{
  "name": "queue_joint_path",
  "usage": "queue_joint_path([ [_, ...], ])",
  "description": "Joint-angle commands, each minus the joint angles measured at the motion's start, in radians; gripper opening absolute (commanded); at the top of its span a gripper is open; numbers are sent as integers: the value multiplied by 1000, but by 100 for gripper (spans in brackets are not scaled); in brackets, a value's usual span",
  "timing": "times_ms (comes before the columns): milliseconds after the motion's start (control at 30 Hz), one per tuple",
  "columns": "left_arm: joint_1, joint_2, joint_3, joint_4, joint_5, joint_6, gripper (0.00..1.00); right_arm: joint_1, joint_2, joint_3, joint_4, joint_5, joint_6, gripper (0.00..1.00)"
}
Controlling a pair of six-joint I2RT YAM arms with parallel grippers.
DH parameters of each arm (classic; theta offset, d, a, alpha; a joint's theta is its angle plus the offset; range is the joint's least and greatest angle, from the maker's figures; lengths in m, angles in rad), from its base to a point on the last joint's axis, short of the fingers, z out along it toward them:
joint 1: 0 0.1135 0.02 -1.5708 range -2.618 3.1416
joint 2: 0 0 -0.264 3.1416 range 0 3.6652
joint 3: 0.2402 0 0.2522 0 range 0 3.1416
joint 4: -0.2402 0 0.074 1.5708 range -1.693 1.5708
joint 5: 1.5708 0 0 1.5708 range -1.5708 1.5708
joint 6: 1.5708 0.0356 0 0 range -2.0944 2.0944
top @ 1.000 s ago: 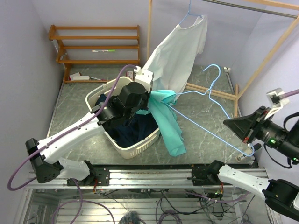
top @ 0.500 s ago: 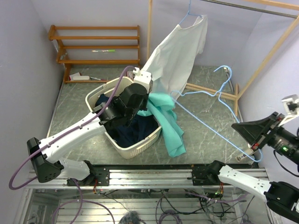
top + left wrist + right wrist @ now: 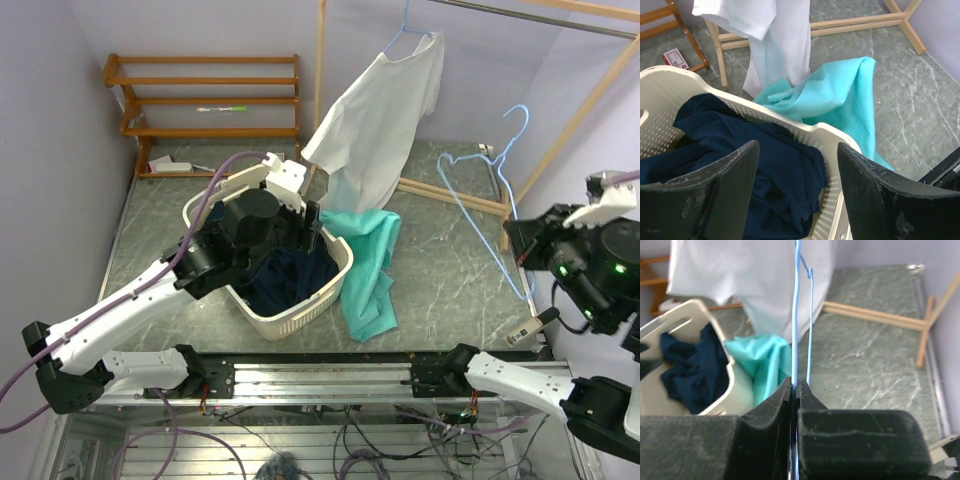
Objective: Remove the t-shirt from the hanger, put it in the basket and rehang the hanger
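**Teal t-shirt off the hanger, lying beside the basket**

Teal t-shirt (image 3: 368,268) slumped just outside the far-right rim of the cream laundry basket (image 3: 300,310), trailing down onto the grey stone-patterned floor (image 3: 440,270); just ahead of and to the right of the left gripper (image 3: 797,195) in its wrist view. Left gripper hovering above the basket, fingers spread wide apart, holding nothing. Directly below and between those fingers: a dark navy garment (image 3: 765,170) heaped inside the basket.

Blue wire hanger (image 3: 490,200) bare of cloth, clamped between the tightly closed fingers of the right gripper (image 3: 794,390), rising up and away from that gripper. Teal shirt well to the left of it, apart from the wire.

Beyond both: white t-shirt (image 3: 385,115) hanging from a second blue hanger (image 3: 408,25) on the wooden rack (image 3: 322,60), its hem dropping just behind the teal cloth and touching or nearly touching it — cannot tell which. Wooden rack base (image 3: 455,196) lying across the floor under the held hanger. Wooden shelf (image 3: 200,105) far back left, past the basket.
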Motion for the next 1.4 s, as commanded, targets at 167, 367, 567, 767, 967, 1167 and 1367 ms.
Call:
queue_joint_path([
  [167, 4, -134, -79, -13, 58, 26, 73, 93, 126, -62, 395, 417, -200, 0],
  [367, 4, -255, -167, -1, 49, 10, 73, 116, 292, 49, 493, 445, -305, 0],
  [567, 4, -310, -194, -9, 46, 1, 73, 104, 461, 190, 511, 499, -384, 0],
  [767, 4, -337, -203, -22, 38, 0, 73, -140, 583, 284, 334, 200, -295, 0],
  [967, 6, -356, -220, -30, 24, -5, 73, -430, 543, 14, 420, -89, -276, 0],
  [1167, 6, -344, -218, -31, 42, -7, 73, -665, 512, -34, 486, -354, -229, 0],
  [1367, 6, -345, -221, -40, 54, -14, 72, -722, 450, -72, 592, -460, -249, 0],
])
